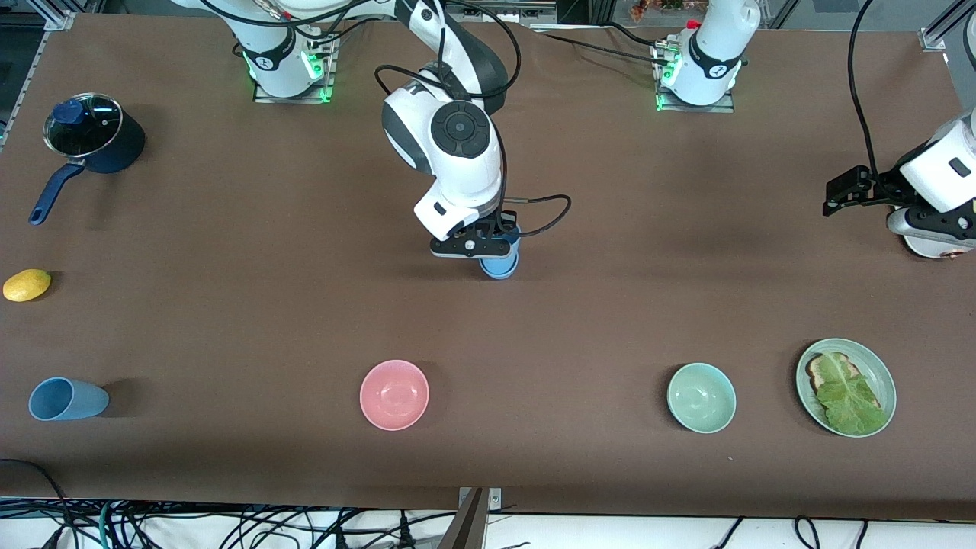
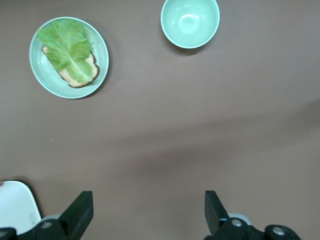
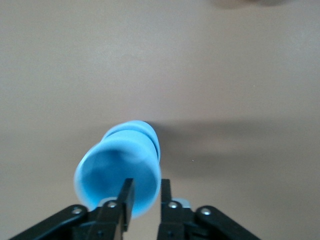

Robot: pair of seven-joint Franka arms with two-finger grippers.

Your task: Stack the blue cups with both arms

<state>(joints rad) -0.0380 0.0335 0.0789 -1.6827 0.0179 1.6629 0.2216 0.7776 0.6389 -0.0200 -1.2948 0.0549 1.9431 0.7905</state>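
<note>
Cups first: we see an upright blue stack (image 1: 501,263) at mid-desk, with one tumbler seemingly seated inside another, judging by the double rim in the right wrist view. The right gripper (image 1: 474,245) sits directly on top of it, its fingers (image 3: 126,197) drawn narrow astride the wall of the upper cup (image 3: 120,175), one inside the mouth and one outside. Whether they are letting go, we cannot tell.

A third blue cup (image 1: 67,399) lies on its side near the front edge at the right arm's end of the desk. Its long axis runs along that edge, and its open mouth faces the desk's end. We judge that the right arm is much the nearer to it and that the next move depends on this.

Well away, the left gripper (image 1: 842,191) waits over bare desk at its own end with its fingers (image 2: 80,212) spread wide and empty. Also on the desk are a pink bowl (image 1: 394,394), a green bowl (image 1: 701,397), a plate (image 1: 877,366) with bread and lettuce, a lemon (image 1: 27,284) and a lidded pot (image 1: 95,133).
</note>
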